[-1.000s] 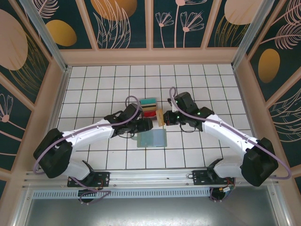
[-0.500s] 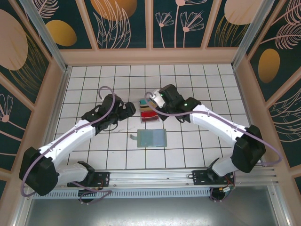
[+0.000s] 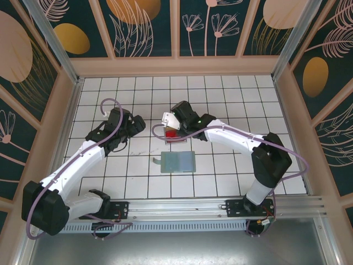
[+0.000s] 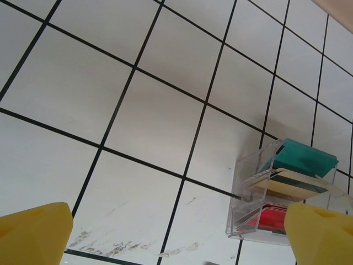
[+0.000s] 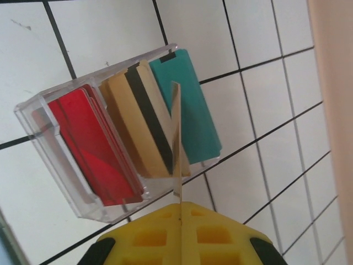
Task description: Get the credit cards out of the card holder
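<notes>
While the right pincer (image 3: 170,122) sits over the tray (image 3: 175,139) just above centre of the top view, its jaws are closed hard on one tan card (image 5: 176,132). In the right wrist view that card is edge-on: a thin line running up from the yellow fingers (image 5: 143,237) at bottom centre, across the boundary between the tan cards (image 5: 135,118) and the teal cards (image 5: 185,105) in the tray. Can't tell if its far end touches the stack or floats above it. In that view the red cards (image 5: 94,146) fill the tray's left compartment, tan in the middle, teal on the right. In the top view the left pincer (image 3: 137,122) is left of the tray and apart from it, jaws spread fully and holding nothing. Left wrist view agrees: one yellow fingertip (image 4: 33,234) in the bottom left corner, the other at bottom right, white tile between them, tray at lower right. The holder (image 3: 179,162) lies opened flat on the surface (image 3: 237,94), directly below the tray in the top view, near it but not touching, apart from both pincers. Its pale blue-green face is up; can't tell whether any cards are in its slots.
</notes>
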Motion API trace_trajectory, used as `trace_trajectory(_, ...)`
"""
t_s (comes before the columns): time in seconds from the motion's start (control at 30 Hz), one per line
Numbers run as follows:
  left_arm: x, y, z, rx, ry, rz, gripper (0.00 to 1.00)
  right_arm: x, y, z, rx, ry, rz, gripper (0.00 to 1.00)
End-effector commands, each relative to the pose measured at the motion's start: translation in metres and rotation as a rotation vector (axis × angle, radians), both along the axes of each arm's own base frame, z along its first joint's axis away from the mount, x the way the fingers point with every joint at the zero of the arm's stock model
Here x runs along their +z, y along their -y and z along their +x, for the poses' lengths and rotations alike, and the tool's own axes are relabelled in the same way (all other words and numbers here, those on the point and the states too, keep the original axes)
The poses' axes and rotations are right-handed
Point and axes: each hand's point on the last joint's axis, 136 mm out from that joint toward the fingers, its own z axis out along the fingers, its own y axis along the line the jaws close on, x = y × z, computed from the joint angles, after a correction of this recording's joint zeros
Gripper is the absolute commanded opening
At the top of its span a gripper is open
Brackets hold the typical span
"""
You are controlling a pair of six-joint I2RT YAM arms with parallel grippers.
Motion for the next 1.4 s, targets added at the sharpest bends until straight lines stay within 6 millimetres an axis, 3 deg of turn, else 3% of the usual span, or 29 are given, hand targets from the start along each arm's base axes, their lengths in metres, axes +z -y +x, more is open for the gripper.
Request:
trace_trajectory(0.0, -0.005, -0.005, -0.003, -0.003, -0.018, 0.024, 0.98, -0.007, -0.005, 0.005, 0.062, 0.060, -0.078, 0.00)
trace_trajectory(0.4, -0.010, -0.008, 0.000, -0.001, -0.032, 0.034, 0.98, -0.036, -0.008, -0.009, 0.089, -0.014, -0.083, 0.00)
trace_trajectory(0.87, -0.012, -0.007, -0.001, -0.004, -0.041, 0.030, 0.99, -0.050, -0.019, 0.000, 0.092, -0.010, -0.081, 0.00)
trace_trajectory(1.0, -0.013, -0.008, -0.003, -0.004, -0.042, 0.028, 0.99, -0.049, -0.018, 0.009, 0.061, 0.009, -0.073, 0.00)
trace_trajectory(1.1, -0.014, -0.008, -0.004, -0.007, -0.045, 0.025, 0.98, -0.045, -0.016, 0.021, 0.015, 0.034, -0.057, 0.10)
trace_trajectory(1.17, -0.014, -0.008, -0.004, -0.005, -0.043, 0.024, 0.98, -0.043, -0.011, 0.034, -0.030, 0.073, -0.061, 0.11)
trace_trajectory(1.23, -0.014, -0.008, -0.005, -0.007, -0.042, 0.023, 0.99, -0.039, -0.008, 0.047, -0.077, 0.105, -0.052, 0.20)
trace_trajectory(1.37, -0.014, -0.008, -0.007, -0.011, -0.043, 0.020, 0.99, -0.023, -0.013, 0.058, -0.135, 0.119, 0.008, 0.21)
